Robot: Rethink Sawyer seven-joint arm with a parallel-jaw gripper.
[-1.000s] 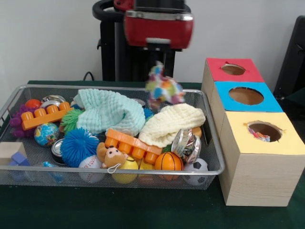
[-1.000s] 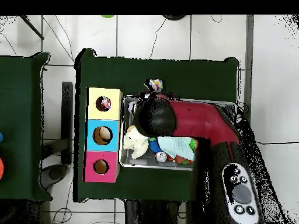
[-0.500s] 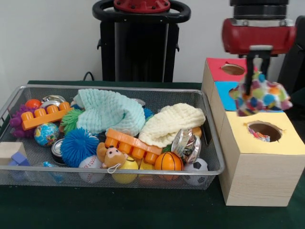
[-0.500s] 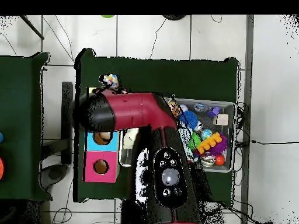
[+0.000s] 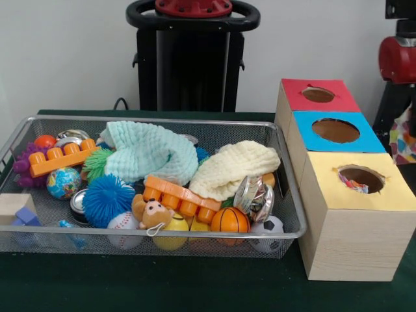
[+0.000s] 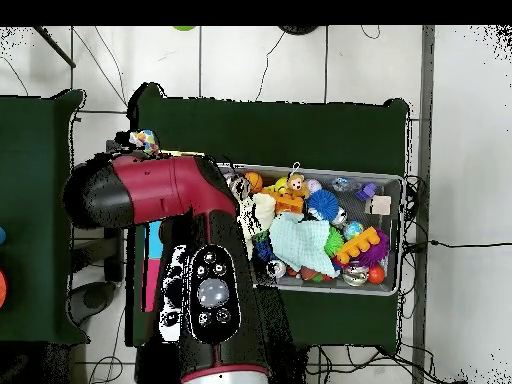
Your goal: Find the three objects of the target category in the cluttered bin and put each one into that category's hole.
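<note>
At the table's right edge, beside the wire mesh bin (image 5: 289, 231), stands a row of three wooden boxes: the yellow-topped box (image 5: 364, 195) nearest, the blue-topped box (image 5: 335, 132) behind it, the red-topped box (image 5: 317, 95) farthest. Each has a round hole cut in its flat top, and scraps of patterned cloth show inside the yellow one's hole.

In the bin, nearest the front rim, lie smooth round balls: a baseball (image 5: 123, 229), an orange basketball (image 5: 229, 220) and a small soccer ball (image 5: 268, 229). A small brown plush animal (image 5: 151, 212) rests between them, with a spiky blue ball (image 5: 107, 199) to its left. Just behind runs an orange studded plastic brick (image 5: 182, 195), and a crumpled shiny foil piece (image 5: 254, 197) sits to its right. Farther back, two waffle-textured cloths lie bunched, a cream cloth (image 5: 234, 169) toward the boxes and a mint cloth (image 5: 148, 153) beside it. A second orange brick (image 5: 58, 158) and a small globe ball (image 5: 63, 182) lie at the bin's far-left side.

The red arm (image 6: 165, 190) reaches past the boxes on the side away from the bin, its bulky rounded housing covering most of them from above. A spotted multicoloured soft toy (image 5: 404, 135) hangs below it, beyond the yellow-topped box and off to its side, not over any hole. The fingers are closed on the toy.
</note>
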